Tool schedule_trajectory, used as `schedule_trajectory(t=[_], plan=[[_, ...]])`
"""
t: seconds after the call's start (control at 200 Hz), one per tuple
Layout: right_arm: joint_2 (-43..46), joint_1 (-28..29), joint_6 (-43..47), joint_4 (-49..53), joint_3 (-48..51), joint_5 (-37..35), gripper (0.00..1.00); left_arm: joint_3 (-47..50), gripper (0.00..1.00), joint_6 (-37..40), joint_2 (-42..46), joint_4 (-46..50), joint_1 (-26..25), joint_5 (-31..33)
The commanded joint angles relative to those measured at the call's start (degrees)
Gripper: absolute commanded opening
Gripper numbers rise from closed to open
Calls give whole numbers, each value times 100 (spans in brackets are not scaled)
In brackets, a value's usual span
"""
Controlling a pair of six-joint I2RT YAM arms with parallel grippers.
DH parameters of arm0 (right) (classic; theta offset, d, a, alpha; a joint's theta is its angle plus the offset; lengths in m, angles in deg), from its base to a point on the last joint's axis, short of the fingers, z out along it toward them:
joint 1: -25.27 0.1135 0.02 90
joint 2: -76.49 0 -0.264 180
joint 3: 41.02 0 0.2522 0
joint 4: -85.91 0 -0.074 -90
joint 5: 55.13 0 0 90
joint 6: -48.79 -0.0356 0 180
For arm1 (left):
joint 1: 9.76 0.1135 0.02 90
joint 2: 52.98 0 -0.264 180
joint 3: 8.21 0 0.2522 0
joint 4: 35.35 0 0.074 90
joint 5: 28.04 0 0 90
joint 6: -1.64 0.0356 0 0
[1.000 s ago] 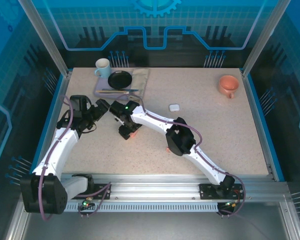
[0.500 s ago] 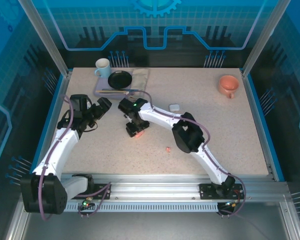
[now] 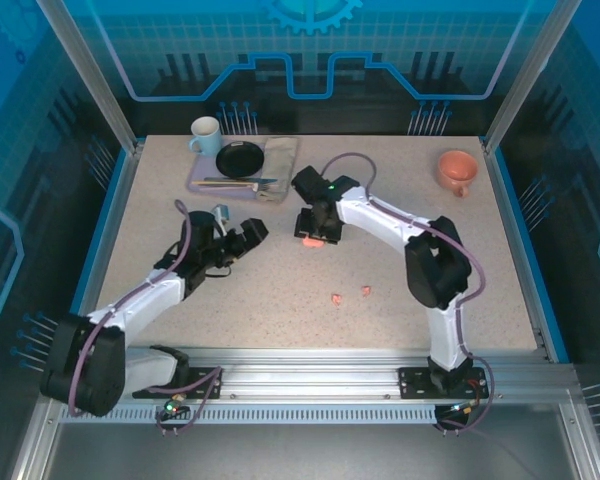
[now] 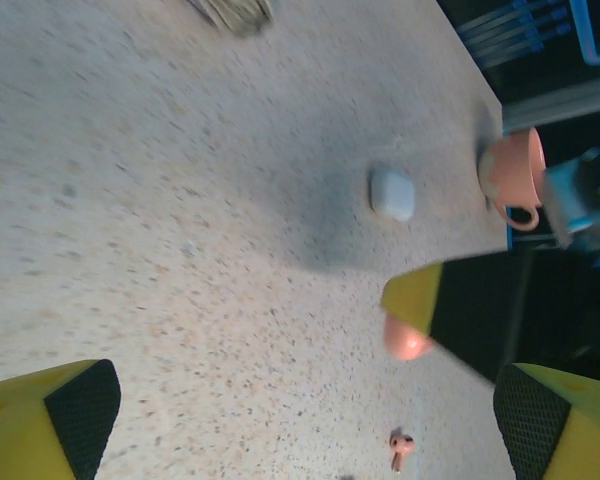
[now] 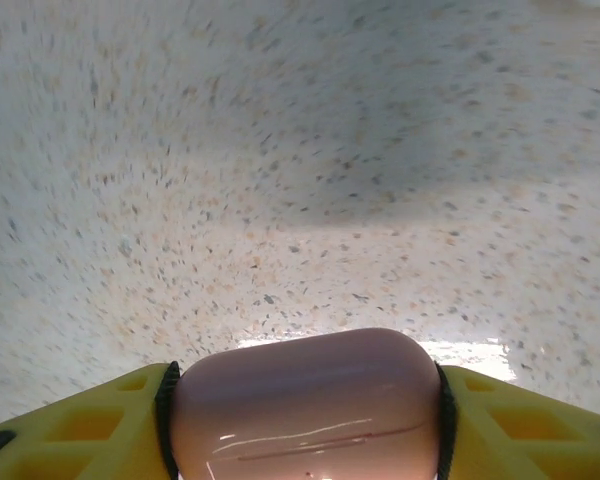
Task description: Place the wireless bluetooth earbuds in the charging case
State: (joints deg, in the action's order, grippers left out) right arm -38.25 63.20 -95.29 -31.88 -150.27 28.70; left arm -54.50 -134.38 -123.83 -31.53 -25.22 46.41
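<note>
Earbuds (image 3: 336, 298), two salmon-pink ones, are lying loose on the table (image 3: 460, 270) in the overhead view, near each other but not touching, in front of the right arm's elbow and well apart from both grippers. The right gripper (image 3: 315, 236) is reaching toward the middle of the table and clamping a pink case (image 5: 305, 400). In its wrist view the yellow fingers (image 5: 80, 435) are pressing on either end of the smooth rounded shell, with speckled tabletop beyond (whether the case is touching the surface I cannot tell). The left gripper (image 3: 246, 236) is sitting low over the table to the left of the right one, pointing toward it, and its jaws are standing wide apart with nothing between them. In its wrist view the two yellow tips are showing at the bottom corners, one pink earbud is showing small and blurred between them, and a white case (image 4: 392, 193) is lying flat on the table farther off, with an orange cup (image 4: 515, 178) beyond it near the table's edge. At the far left of the table a mug (image 3: 205, 135) is standing beside a black plate (image 3: 240, 158), which is resting on a cloth (image 3: 280, 152).
</note>
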Motion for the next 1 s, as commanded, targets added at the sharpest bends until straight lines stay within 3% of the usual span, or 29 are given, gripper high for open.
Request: schedule_trajectory(t=[0.0, 0.25, 0.475, 0.76, 0.995], plan=[[478, -212, -1405, -413, 445, -5, 46, 210, 96, -153, -413, -1482, -328, -160], [969, -462, -3108, -985, 1131, 306, 46, -20, 69, -164, -1335, -2701, -927, -135], [804, -541, -3923, -1580, 1249, 700, 46, -259, 67, -229, -1866, -3232, -1280, 0], [834, -585, -4075, -1806, 1303, 815, 46, -710, 66, -407, -2417, -3600, -1448, 133], [975, -645, -4093, -1916, 1519, 873, 45, -946, 58, -478, -2770, -3811, -1551, 147]])
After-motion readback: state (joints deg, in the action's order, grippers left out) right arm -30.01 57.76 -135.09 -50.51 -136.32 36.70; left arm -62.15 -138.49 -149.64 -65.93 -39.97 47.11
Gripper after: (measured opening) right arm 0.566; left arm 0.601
